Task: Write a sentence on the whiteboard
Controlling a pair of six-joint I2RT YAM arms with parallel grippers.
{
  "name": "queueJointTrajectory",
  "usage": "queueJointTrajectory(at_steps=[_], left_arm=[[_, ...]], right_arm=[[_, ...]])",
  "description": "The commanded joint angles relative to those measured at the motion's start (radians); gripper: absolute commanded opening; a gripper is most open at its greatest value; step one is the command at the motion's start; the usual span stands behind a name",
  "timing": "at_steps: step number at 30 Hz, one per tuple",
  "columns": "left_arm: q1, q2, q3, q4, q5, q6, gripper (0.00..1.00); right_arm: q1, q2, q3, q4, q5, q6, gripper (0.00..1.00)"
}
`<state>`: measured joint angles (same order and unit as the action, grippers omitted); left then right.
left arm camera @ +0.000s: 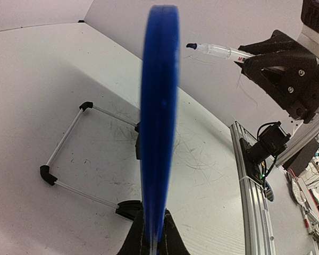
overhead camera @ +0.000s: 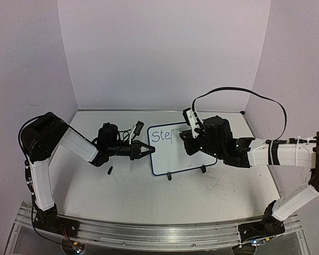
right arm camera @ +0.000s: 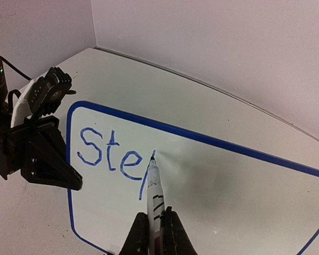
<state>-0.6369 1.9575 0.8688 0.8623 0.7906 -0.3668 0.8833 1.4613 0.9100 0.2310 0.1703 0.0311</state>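
Observation:
The whiteboard with a thin blue frame stands mid-table on black feet and a wire stand. My left gripper is shut on its left edge; in the left wrist view the blue edge runs up from between the jaws. My right gripper is shut on a white marker whose tip is just off the board surface. The sentence reads "Ste" in blue plus a long slanted stroke of a fourth letter. The marker also shows in the left wrist view.
A small black piece lies on the table in front of the left arm. Purple walls enclose the back and sides. The table surface near the board carries scuff marks. An aluminium rail runs along the near edge.

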Motion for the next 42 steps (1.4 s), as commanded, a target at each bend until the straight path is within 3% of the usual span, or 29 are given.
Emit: queueJointTrajectory(at_steps=[1, 23, 42], left_arm=[[0.0, -0.025, 0.002, -0.062, -0.001, 0.014, 0.0], [0.0, -0.029, -0.001, -0.071, -0.003, 0.024, 0.0], [0.0, -0.027, 0.002, -0.077, -0.009, 0.026, 0.0]], right_arm=[[0.0, 0.029, 0.051, 0.039, 0.008, -0.009, 0.0], [0.0, 0.072, 0.067, 0.025, 0.069, 0.004, 0.0], [0.0, 0.016, 0.011, -0.008, 0.138, 0.024, 0.0]])
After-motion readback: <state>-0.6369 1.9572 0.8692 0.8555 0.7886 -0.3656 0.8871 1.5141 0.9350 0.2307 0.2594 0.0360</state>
